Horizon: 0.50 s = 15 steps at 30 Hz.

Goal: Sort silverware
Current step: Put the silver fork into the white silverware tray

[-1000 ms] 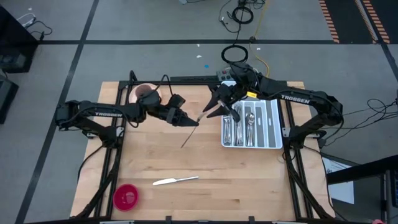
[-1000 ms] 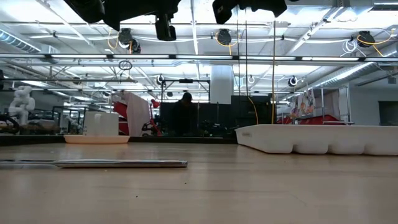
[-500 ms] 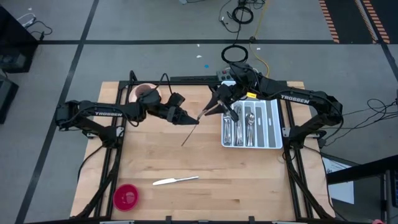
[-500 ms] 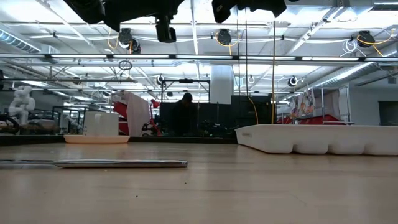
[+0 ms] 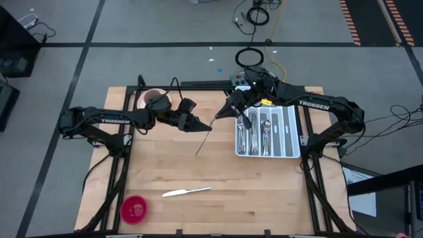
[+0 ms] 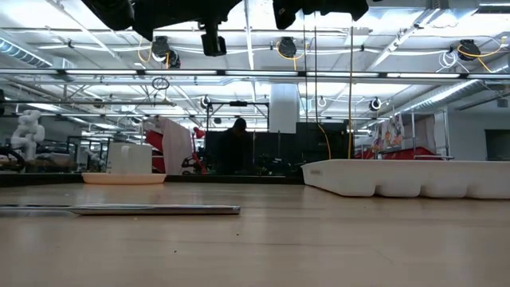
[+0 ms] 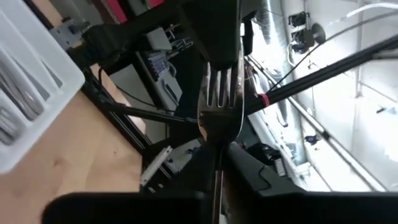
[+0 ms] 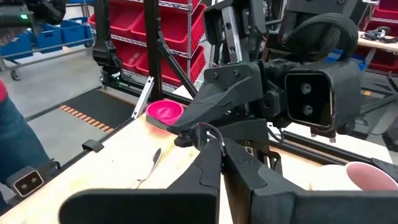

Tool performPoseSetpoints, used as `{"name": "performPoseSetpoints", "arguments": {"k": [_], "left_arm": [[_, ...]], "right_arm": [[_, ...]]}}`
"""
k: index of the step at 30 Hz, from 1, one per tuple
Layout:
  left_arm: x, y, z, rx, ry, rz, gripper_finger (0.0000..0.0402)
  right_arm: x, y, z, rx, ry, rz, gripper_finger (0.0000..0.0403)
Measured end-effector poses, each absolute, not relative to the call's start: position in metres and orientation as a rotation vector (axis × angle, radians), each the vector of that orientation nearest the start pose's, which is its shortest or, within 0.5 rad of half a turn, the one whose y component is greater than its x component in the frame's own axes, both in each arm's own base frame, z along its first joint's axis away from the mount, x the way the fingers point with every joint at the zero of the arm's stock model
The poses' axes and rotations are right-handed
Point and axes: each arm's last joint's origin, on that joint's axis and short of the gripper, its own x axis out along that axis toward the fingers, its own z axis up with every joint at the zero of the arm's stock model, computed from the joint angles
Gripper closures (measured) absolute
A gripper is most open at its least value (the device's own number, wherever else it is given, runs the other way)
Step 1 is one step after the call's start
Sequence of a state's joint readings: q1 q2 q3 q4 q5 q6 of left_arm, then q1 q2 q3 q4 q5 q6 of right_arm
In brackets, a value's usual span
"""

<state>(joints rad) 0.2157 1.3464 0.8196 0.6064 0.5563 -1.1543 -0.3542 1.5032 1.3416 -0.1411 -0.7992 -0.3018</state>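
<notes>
Wooden desk [image 5: 218, 205] before you carries one knife [image 5: 186, 192]; both claws, left [image 5: 206, 127] and right [image 5: 217, 118], grip a fork [image 5: 202, 143] mid-air.

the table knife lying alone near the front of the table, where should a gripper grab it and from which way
Grip the table knife at mid-length, coming straight down from above with the fingers across its narrow width. It lies flat on the bare wooden table, nearly crosswise, with open wood all round it, so nothing blocks a top approach. It sits very low, so the fingertips would need to reach almost to the wood.
</notes>
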Motion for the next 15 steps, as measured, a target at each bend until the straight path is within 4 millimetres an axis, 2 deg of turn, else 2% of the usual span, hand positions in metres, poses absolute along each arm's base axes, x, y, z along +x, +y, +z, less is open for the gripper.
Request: {"name": "performPoseSetpoints", "arguments": {"k": [10, 15], "left_arm": [[0.2917, 0.0485, 0.2983, -1.047, 0.1, -0.343, 0.0249], [0.2912, 0.0495, 0.2964, -0.975, 0.121, -0.355, 0.0219]], "right_arm": [[0.3238, -0.0977, 0.36, -0.125, 0.194, 0.467, 0.0403], [0.3211, -0.0968, 0.3627, -0.071, 0.223, 0.461, 0.0403]]}}
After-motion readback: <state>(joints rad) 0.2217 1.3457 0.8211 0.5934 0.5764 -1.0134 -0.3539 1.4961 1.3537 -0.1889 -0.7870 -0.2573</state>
